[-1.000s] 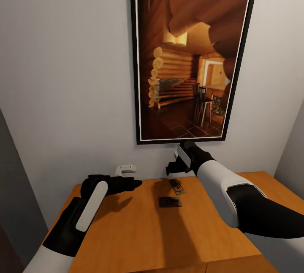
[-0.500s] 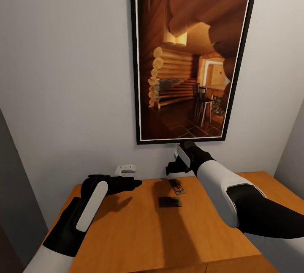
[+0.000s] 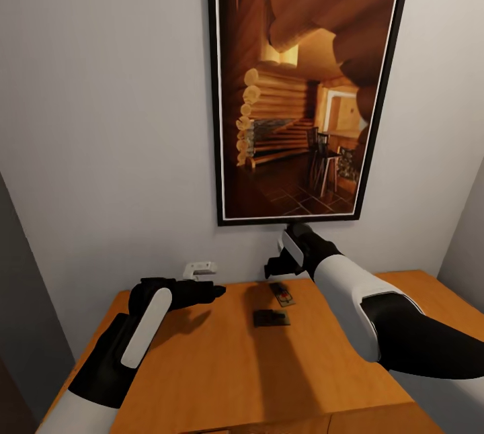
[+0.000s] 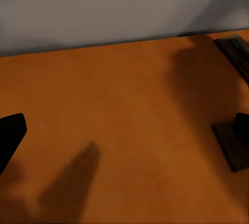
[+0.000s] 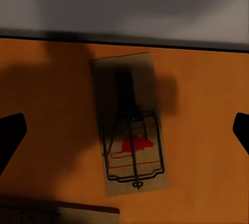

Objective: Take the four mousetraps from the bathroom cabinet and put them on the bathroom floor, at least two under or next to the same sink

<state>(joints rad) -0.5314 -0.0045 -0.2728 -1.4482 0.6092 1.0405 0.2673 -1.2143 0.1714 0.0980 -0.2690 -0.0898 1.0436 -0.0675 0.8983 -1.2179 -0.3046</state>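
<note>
On the cabinet (image 3: 222,367), shadow dims two mousetraps (image 3: 271,317).

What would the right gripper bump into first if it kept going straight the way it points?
Probably the mousetrap lying centred below the open right gripper, on the cabinet.

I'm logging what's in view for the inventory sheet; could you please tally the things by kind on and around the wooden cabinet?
Mousetraps: 2, one nearer the wall and one nearer the robot
Cabinet: 1
Framed picture: 1
White wall fitting: 1
Grippers: 2, left gripper and right gripper
Total: 7
</note>
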